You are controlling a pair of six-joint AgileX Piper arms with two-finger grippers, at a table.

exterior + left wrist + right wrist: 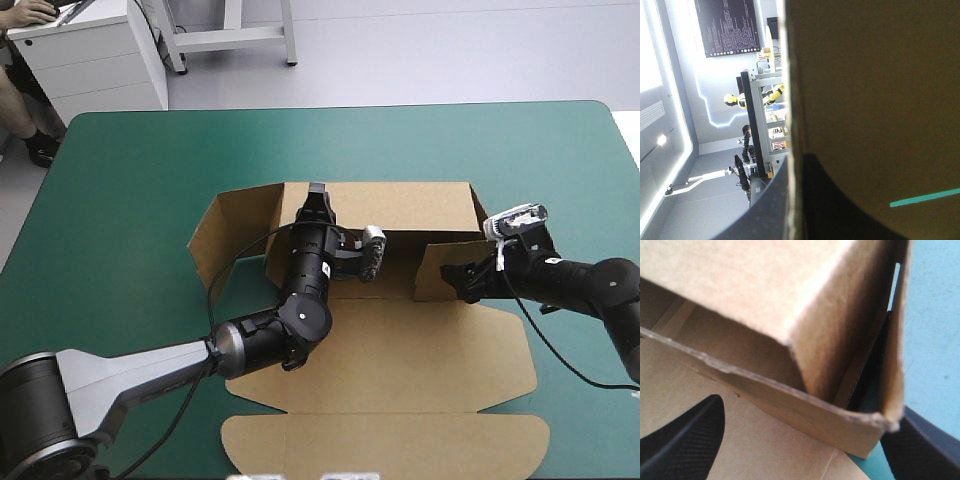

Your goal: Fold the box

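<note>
Brown, matte board with cut, slightly ragged edges makes up the box (400, 360), which lies half raised at the middle of the teal-green cover (110, 180). At its left end a side flap (208, 238) stands splayed outward. Next along, the left gripper (318, 196) reaches over the box's floor to the upright rear wall (410, 205). The high view hides its grip, but the left wrist view shows the wall's pale edge running between the black fingers (830, 210), which pinch it, one on each face. Toward the right, the right gripper (466, 276) meets the short right wall (438, 268). Its own wrist view shows the curved fingers (685, 440) spread wide, straddling that wall's corner. The rounded lid (400, 445) lies flat toward the near edge.
</note>
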